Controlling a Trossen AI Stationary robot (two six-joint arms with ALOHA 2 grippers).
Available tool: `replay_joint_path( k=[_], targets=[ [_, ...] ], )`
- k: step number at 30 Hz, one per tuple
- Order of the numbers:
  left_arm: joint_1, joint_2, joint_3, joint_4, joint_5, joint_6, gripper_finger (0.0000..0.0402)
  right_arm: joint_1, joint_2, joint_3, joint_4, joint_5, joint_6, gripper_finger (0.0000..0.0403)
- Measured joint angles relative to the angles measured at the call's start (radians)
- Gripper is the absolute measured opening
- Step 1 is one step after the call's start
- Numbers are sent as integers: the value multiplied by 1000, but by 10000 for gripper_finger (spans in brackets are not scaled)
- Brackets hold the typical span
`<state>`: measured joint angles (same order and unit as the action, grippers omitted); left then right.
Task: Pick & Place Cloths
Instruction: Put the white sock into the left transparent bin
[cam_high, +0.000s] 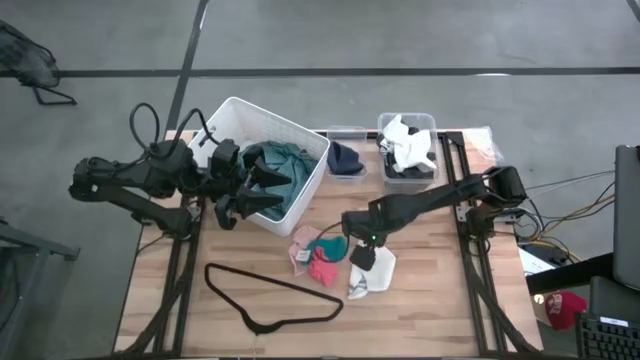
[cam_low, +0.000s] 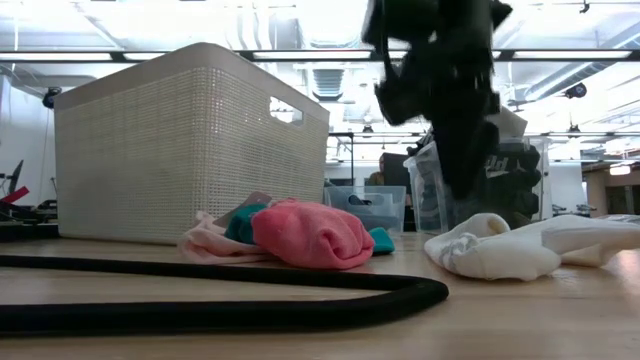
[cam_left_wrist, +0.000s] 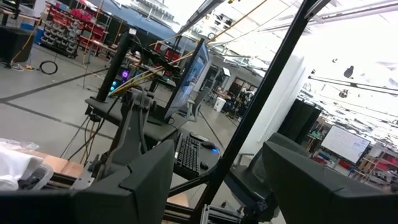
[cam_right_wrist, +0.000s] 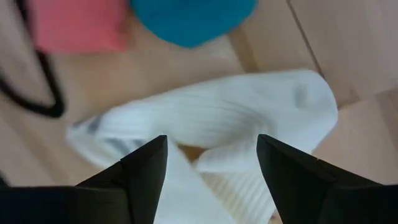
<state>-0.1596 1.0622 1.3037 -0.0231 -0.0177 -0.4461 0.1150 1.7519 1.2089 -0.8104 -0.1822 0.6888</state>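
Nearest the front edge of the table (cam_high: 430, 310) lies the thin black hanger (cam_high: 270, 300) (in the low view its wire runs across the foreground). Just behind it, the right pincer (cam_high: 363, 255) hangs low over a crumpled white cloth (cam_high: 372, 272), its two dark fingers (cam_right_wrist: 140, 171) spread wide with the cloth showing between them and nothing pinched. Beside that cloth, toward the left arm, sits a small heap: a pink piece (cam_high: 322, 268), a teal piece (cam_high: 326, 245) and a pale pink piece (cam_high: 302, 247), touching one another. Farther back stands the white basket (cam_high: 305, 185) with a large teal-green cloth (cam_high: 285, 160) bunched inside; the left pincer (cam_high: 268, 190) is over the basket with its fingers spread, holding nothing. At the far edge, one clear bin (cam_high: 347, 172) holds a dark cloth (cam_high: 345, 158), and the neighbouring clear bin (cam_high: 382, 135) holds white cloths (cam_high: 412, 145) over black ones.
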Motion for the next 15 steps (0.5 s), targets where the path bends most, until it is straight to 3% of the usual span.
replay_joint_path(
  k=[11,15],
  targets=[
    [0,1,0,0,-5,-3,250,0,45,-179,206,47,200,232],
    [0,1,0,0,-11,-7,250,0,44,-195,220,51,227,201]
  ],
)
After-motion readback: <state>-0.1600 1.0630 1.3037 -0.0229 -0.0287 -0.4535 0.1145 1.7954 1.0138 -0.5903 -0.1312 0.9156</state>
